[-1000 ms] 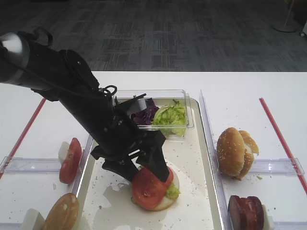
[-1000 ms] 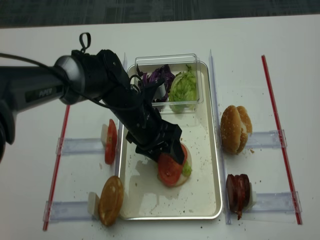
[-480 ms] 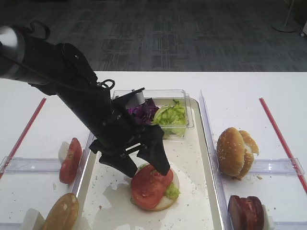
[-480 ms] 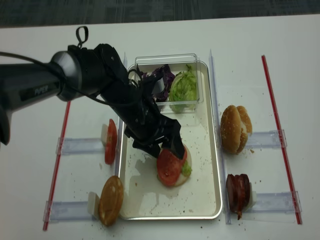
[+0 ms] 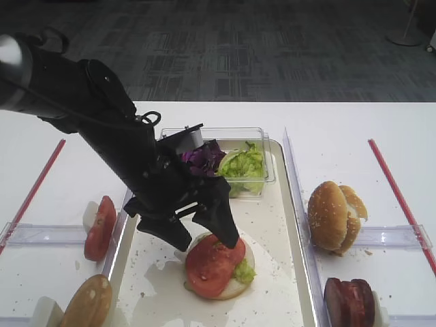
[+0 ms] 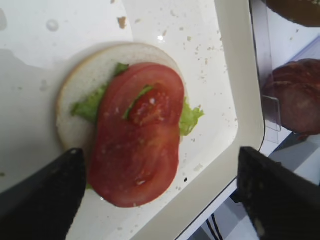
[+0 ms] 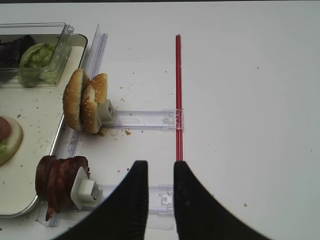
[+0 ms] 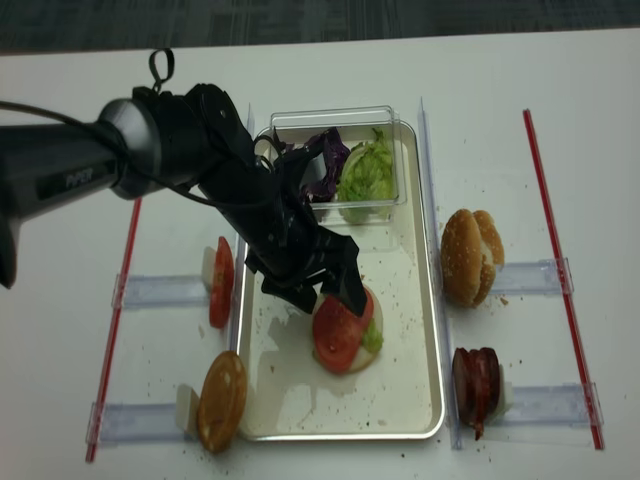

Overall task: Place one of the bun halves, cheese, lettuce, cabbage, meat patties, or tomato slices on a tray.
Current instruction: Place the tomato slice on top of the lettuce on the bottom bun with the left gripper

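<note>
Left pincer (image 5: 202,234) has spread wider at the tomato slice (image 5: 213,264).

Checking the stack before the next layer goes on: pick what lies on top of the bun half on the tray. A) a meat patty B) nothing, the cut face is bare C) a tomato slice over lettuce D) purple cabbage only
C: the left wrist view shows a red tomato slice lying over lettuce on the pale bun half in the tray.
</note>
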Controlling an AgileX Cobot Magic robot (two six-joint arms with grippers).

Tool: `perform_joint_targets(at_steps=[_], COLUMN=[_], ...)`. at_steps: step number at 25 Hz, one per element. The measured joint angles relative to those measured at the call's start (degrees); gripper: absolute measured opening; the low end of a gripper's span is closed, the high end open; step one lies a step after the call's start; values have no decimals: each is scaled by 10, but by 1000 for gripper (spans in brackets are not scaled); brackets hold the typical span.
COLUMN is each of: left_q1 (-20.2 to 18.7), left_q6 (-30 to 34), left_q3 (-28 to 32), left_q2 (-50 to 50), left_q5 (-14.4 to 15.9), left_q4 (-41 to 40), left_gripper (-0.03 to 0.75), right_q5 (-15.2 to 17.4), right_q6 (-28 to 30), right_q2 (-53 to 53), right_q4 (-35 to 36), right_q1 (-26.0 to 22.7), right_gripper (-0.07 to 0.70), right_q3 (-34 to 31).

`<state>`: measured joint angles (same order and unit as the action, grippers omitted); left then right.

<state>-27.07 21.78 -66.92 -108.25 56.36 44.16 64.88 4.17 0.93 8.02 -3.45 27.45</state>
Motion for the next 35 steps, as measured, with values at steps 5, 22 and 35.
perform_joint_targets(at_steps=[5,22,35], left_q1=[0,0,0], left_q6=[-6,-53,-212], left_q3=[0,-25,-29], left_q2=[16,123,135], left_q5=[1,38,60], left_q4=[-3,-19,-323], left_gripper=[567,566,566], right_q5=[0,0,0], right_q6=[0,0,0], right_q2=[0,0,0], right_q4=[0,0,0], right_q1=[0,0,0], right_gripper=[176,176,176], right_q3=[0,0,0])
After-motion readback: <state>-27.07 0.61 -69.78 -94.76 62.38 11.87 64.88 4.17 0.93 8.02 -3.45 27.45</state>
